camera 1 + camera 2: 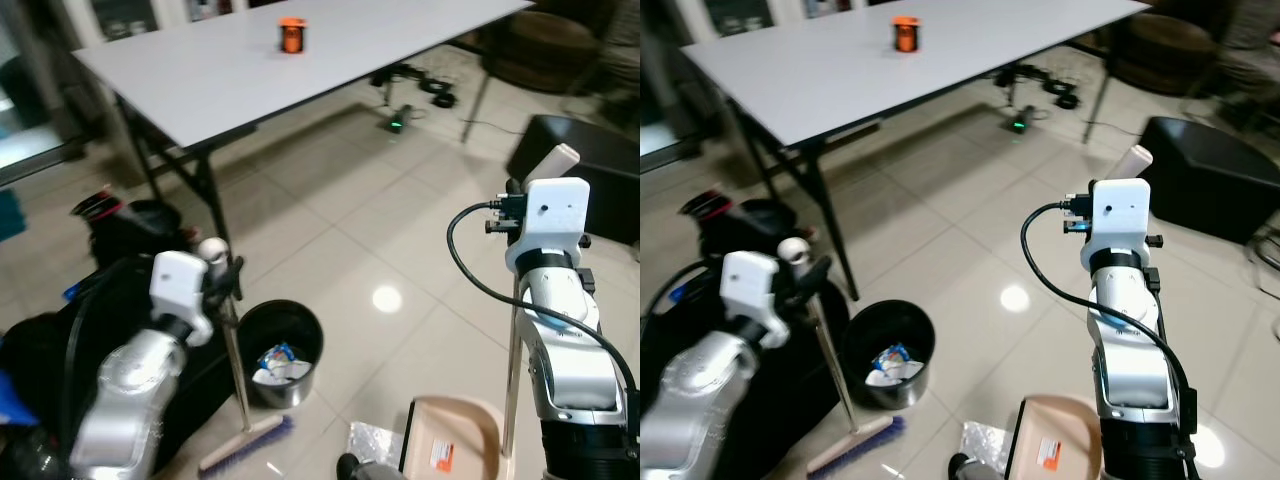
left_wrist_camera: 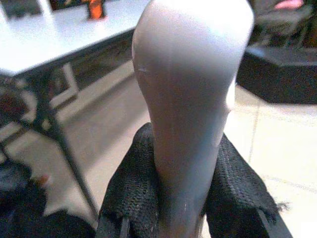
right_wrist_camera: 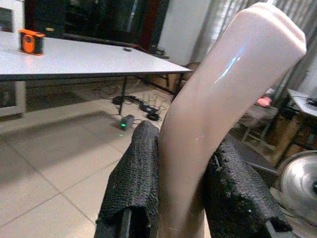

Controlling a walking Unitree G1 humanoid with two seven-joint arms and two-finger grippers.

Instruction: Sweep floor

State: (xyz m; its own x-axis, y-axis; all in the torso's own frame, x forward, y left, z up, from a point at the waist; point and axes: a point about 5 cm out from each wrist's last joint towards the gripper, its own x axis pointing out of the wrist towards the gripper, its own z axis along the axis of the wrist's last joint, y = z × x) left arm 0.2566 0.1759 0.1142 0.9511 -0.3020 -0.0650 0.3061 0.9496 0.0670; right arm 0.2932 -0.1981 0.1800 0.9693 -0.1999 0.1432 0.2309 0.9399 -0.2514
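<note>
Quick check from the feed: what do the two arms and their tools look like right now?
Both arms are silver metal with white boxy wrist housings. The right arm has a black cable looping from its wrist. The left tool and right tool each have two black, mesh-textured fingers.

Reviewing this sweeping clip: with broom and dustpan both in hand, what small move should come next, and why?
Probably draw the broom rightward to push the crumpled foil scrap toward the dustpan. The left gripper is shut on the broom handle, the right gripper on the dustpan handle, and the scrap lies on the tiles between brush head and pan.
</note>
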